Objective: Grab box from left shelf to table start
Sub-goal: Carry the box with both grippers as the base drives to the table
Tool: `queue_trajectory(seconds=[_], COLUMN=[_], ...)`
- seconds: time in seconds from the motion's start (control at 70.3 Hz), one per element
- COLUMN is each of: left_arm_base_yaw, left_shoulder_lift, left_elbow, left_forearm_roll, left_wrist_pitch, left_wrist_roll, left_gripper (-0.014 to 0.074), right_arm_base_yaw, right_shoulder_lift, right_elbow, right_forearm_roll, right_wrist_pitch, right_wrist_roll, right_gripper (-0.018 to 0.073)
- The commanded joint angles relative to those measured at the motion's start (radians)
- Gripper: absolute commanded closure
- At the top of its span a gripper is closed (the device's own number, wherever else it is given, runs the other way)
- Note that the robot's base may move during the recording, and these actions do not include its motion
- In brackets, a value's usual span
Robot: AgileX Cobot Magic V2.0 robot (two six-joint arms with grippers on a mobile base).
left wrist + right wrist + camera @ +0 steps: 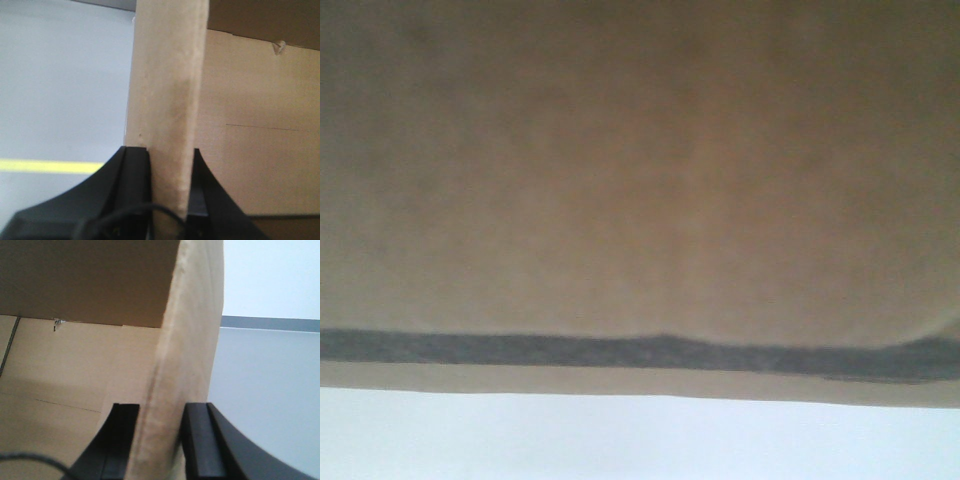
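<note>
The box fills nearly the whole front view: blurred brown cardboard with a dark printed band low on its face. In the left wrist view my left gripper is shut on the box's upright wall, one black finger on each side, the open inside of the box to the right. My right gripper pinches the opposite wall of the box the same way, the box's inside to the left. The table shows as a pale strip below the box. The left shelf is out of view.
A pale floor or surface with a yellow line lies to the left of the box in the left wrist view. To the right of the box in the right wrist view is a pale flat surface with a grey strip behind it.
</note>
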Motion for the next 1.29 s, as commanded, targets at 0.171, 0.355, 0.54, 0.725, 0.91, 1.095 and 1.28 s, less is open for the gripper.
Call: queue_trajectory(seconds=[0.171, 0.355, 0.54, 0.725, 0.91, 1.095, 1.28], left_arm_base_yaw=[-0.001, -0.001, -0.001, -0.001, -0.004, -0.004, -0.004], left_shoulder_lift=[0.002, 0.002, 0.002, 0.002, 0.002, 0.002, 0.002], left_elbow=[-0.042, -0.042, -0.042, -0.042, -0.042, -0.042, -0.042], left_forearm_roll=[0.002, 0.002, 0.002, 0.002, 0.002, 0.002, 0.007], left_wrist_pitch=[-0.181, -0.183, -0.183, -0.183, -0.181, -0.185, -0.185], left_wrist_roll=[-0.041, -0.041, -0.041, -0.041, -0.041, -0.041, -0.041], left_gripper=[0.0687, 0.0687, 0.0687, 0.0687, 0.0687, 0.0687, 0.0687], right_arm_base_yaw=[-0.008, -0.008, -0.008, -0.008, -0.008, -0.008, -0.008], right_shoulder_lift=[0.019, 0.019, 0.019, 0.019, 0.019, 0.019, 0.019], right_elbow=[-0.027, -0.027, -0.027, -0.027, -0.027, -0.027, -0.027], right_forearm_roll=[-0.072, -0.072, -0.072, -0.072, -0.072, -0.072, -0.072], right_wrist_pitch=[-0.147, -0.147, -0.147, -0.147, -0.147, -0.147, -0.143], right_wrist_roll=[-0.020, -0.020, -0.020, -0.020, -0.020, -0.020, -0.020], right_gripper=[0.0501, 0.0501, 0.0501, 0.0501, 0.0501, 0.0501, 0.0501])
